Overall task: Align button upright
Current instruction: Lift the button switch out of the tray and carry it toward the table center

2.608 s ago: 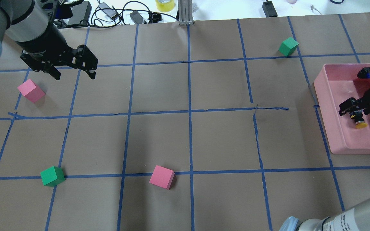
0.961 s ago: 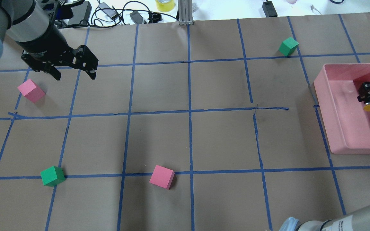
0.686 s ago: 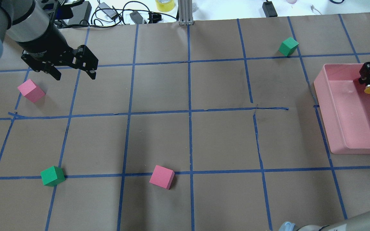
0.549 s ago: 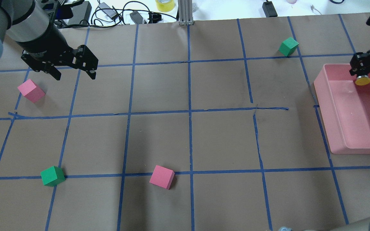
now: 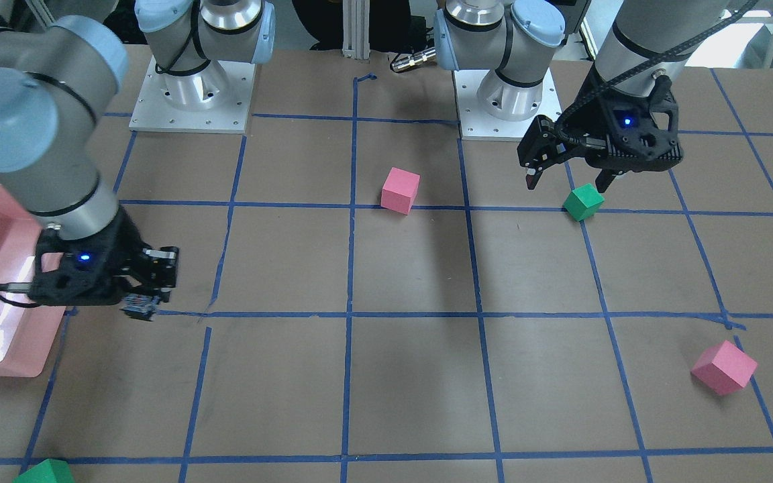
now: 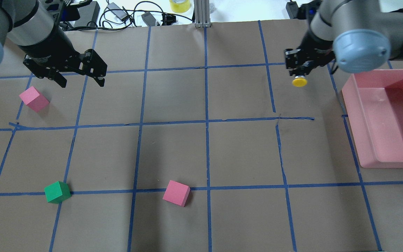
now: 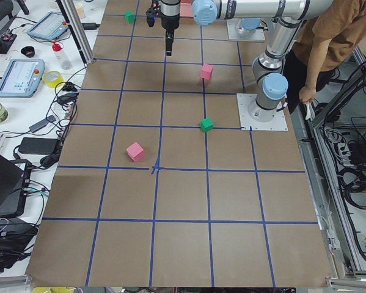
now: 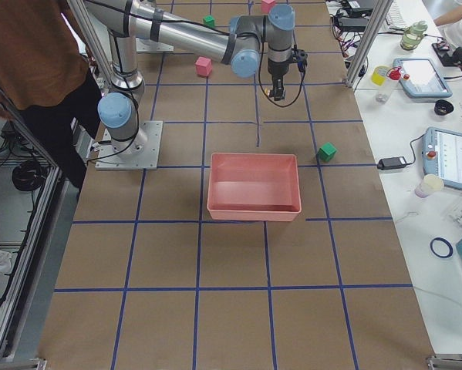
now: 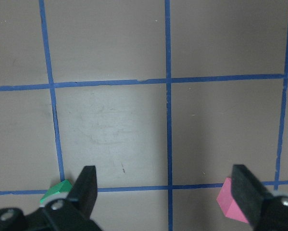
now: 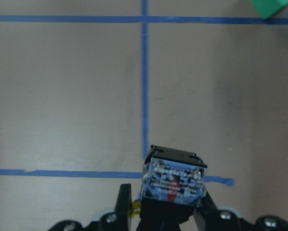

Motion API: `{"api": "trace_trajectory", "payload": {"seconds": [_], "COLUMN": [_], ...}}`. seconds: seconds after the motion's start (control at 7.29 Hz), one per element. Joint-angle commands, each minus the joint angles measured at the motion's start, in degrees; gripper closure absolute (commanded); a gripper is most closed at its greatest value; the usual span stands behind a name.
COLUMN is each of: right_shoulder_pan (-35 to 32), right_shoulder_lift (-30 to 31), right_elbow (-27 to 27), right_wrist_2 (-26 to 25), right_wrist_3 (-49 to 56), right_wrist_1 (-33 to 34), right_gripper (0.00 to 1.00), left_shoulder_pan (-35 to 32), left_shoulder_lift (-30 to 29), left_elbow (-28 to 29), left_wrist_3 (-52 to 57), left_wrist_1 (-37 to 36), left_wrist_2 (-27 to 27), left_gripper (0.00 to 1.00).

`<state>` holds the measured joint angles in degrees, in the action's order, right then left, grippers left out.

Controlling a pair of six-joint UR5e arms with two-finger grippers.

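Note:
My right gripper (image 6: 297, 71) is shut on the button (image 6: 299, 82) and holds it above the brown table, left of the pink bin (image 6: 362, 140). The yellow cap shows below the fingers in the overhead view. In the right wrist view the button's see-through blue base block (image 10: 172, 180) faces the camera between the fingers, so the cap points away from the wrist. In the front view the right gripper (image 5: 145, 298) hangs beside the bin's corner. My left gripper (image 6: 81, 83) is open and empty, hovering at the far left near a pink cube (image 6: 33, 99).
A green cube (image 6: 57, 191) and a second pink cube (image 6: 176, 193) lie near the front. Another green cube (image 8: 327, 152) lies beyond the bin, hidden by my right arm in the overhead view. Cables and gear lie past the table's far edge.
My right gripper has lifted the button out of the pink bin and carried it away from the robot and to the left, over the table. The left arm has not moved.

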<state>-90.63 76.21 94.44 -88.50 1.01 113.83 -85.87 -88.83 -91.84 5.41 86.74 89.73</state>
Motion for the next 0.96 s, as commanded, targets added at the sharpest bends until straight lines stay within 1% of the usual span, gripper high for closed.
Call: {"api": "trace_trajectory", "payload": {"seconds": [0.0, 0.14, 0.27, 0.41, 0.55, 0.82], "right_shoulder_pan": [-14.17, -18.05, -19.22, -19.32, -20.97, -21.78], "right_shoulder_lift": [-5.52, -8.25, -9.75, -10.9, -13.43, -17.13], "right_elbow": [0.39, 0.65, 0.66, 0.74, 1.09, 1.18], "right_wrist_2": [0.26, -0.18, -0.18, 0.34, 0.34, 0.17], "right_wrist_3": [-7.95, -7.96, -8.13, -7.26, -5.95, -5.41], "right_wrist_1": [6.7, 10.06, 10.88, 12.8, 16.04, 19.31], "right_gripper": [1.0, 1.0, 1.0, 1.0, 1.0, 1.0], "left_shoulder_pan": [0.0, 0.0, 0.0, 0.0, 0.0, 0.0], "left_shoulder_lift": [-0.03, 0.06, 0.23, 0.23, 0.23, 0.23], "left_elbow": [0.0, -0.52, -0.79, -0.79, -0.79, -0.79], "left_wrist_3": [0.04, 0.04, 0.04, 0.04, 0.04, 0.04], "left_wrist_1": [0.01, -0.16, -0.34, -0.34, -0.34, -0.34], "left_wrist_2": [0.01, 0.01, 0.01, 0.01, 0.01, 0.01], "left_gripper": [0.0, 0.0, 0.0, 0.0, 0.0, 0.0]}}
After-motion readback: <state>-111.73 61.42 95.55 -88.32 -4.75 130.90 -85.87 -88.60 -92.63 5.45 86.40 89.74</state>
